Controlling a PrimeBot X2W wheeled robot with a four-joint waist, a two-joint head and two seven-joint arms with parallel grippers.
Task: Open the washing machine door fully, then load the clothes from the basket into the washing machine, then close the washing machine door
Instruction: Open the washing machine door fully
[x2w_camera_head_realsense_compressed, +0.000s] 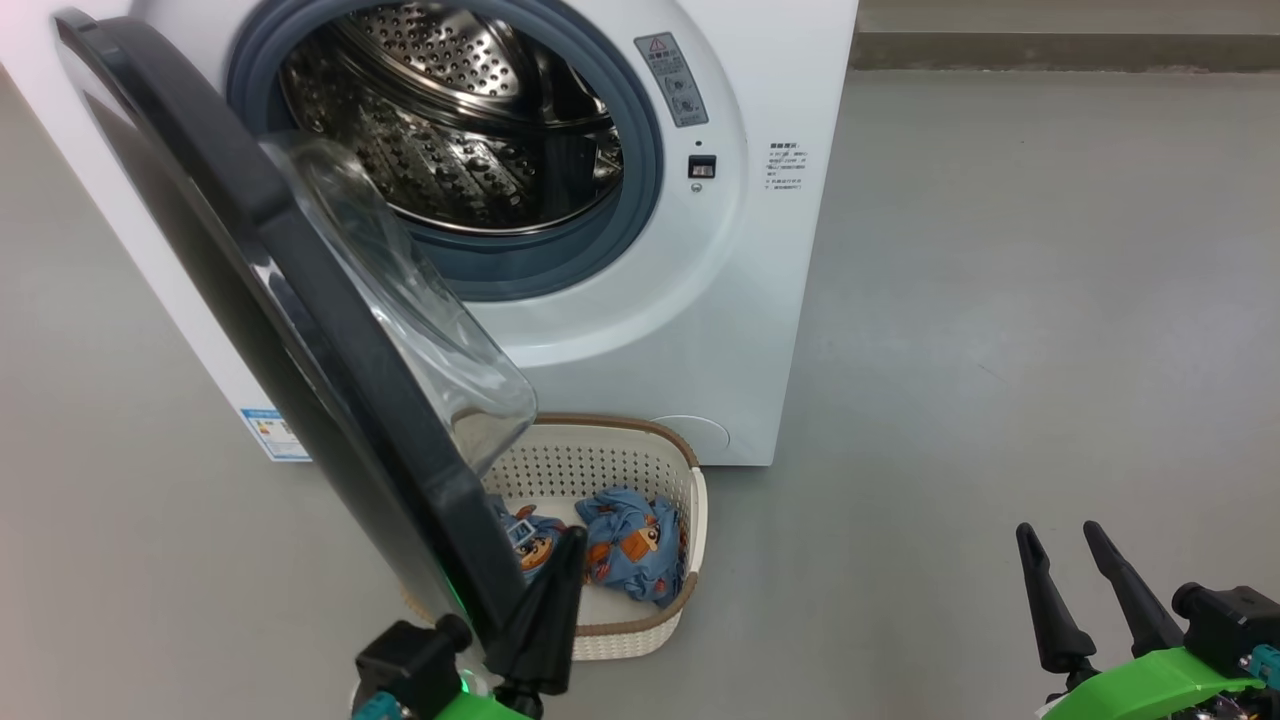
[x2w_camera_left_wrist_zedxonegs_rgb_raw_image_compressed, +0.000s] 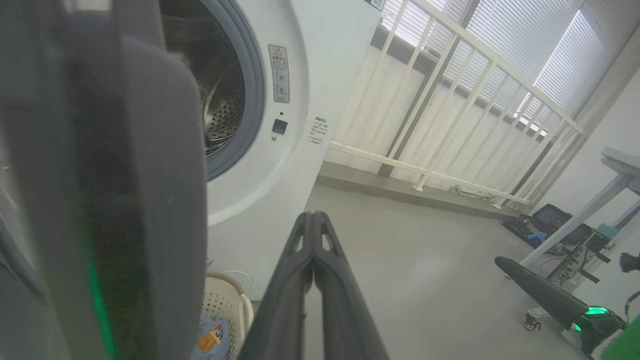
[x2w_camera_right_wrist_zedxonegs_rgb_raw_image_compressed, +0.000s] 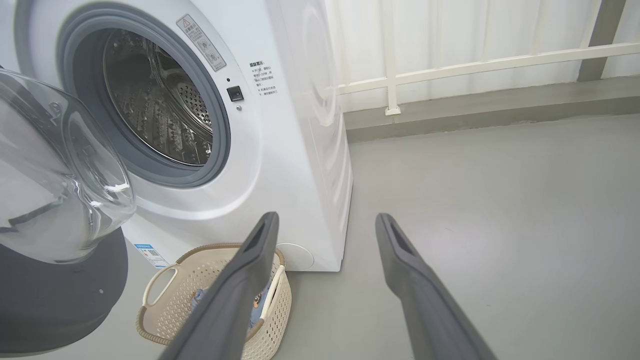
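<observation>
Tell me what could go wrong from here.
1. The washing machine door is not swung fully back and hangs over the basket. Reaching for the clothes now could knock the door's rim.
2. The shut left gripper sits by the door's lower edge and might slip off if it pushes there.

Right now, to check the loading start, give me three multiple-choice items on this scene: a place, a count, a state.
1. The basket sits: A on the floor before the washer; B atop the washer; C inside the washer.
2. Count of clothes in the basket: A one; B two; C four.
3. The right gripper is: A open, empty; B shut on clothes; C shut on the basket.
Key: 1 A, it stands at the washer's foot; 2 B, two blue bundles lie in it; 3 A, its jaws stand apart, empty.
</observation>
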